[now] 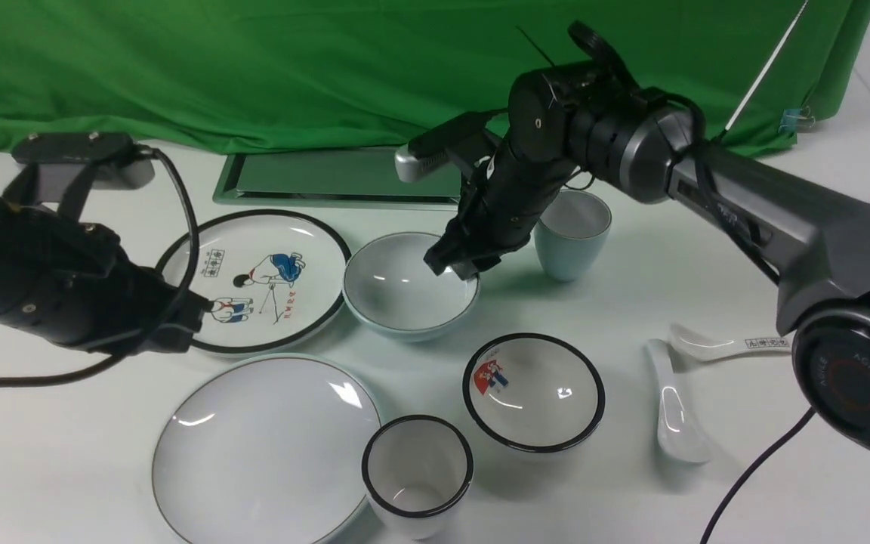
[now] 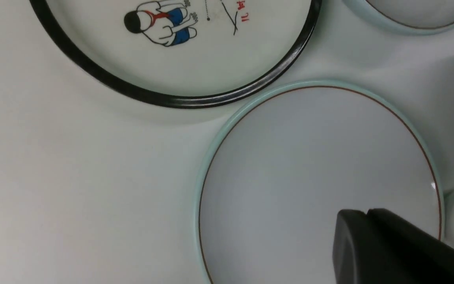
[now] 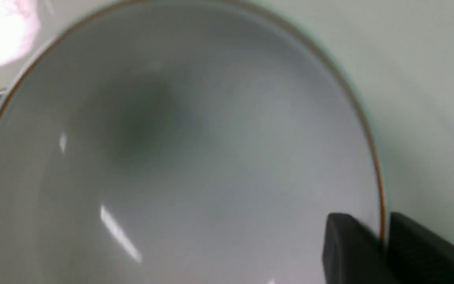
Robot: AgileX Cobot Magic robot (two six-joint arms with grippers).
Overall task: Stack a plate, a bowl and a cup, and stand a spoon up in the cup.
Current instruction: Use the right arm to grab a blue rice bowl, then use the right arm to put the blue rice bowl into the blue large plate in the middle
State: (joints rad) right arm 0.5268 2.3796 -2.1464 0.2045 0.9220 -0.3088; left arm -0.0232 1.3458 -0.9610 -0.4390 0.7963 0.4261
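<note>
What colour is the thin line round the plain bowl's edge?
Reddish brown, running round the bowl rim. It shows best in the right wrist view.

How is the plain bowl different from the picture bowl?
The plain bowl has a thin rim line; the picture bowl has a thick black rim. The plain bowl is bare inside; the picture bowl shows a red-blue figure. Both stand upright and empty.

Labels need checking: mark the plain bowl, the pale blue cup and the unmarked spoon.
plain bowl (image 1: 393, 287), front view, on its inner floor.
pale blue cup (image 1: 567, 261), front view, on its outer wall.
unmarked spoon (image 1: 680, 431), front view, on its scoop.
</note>
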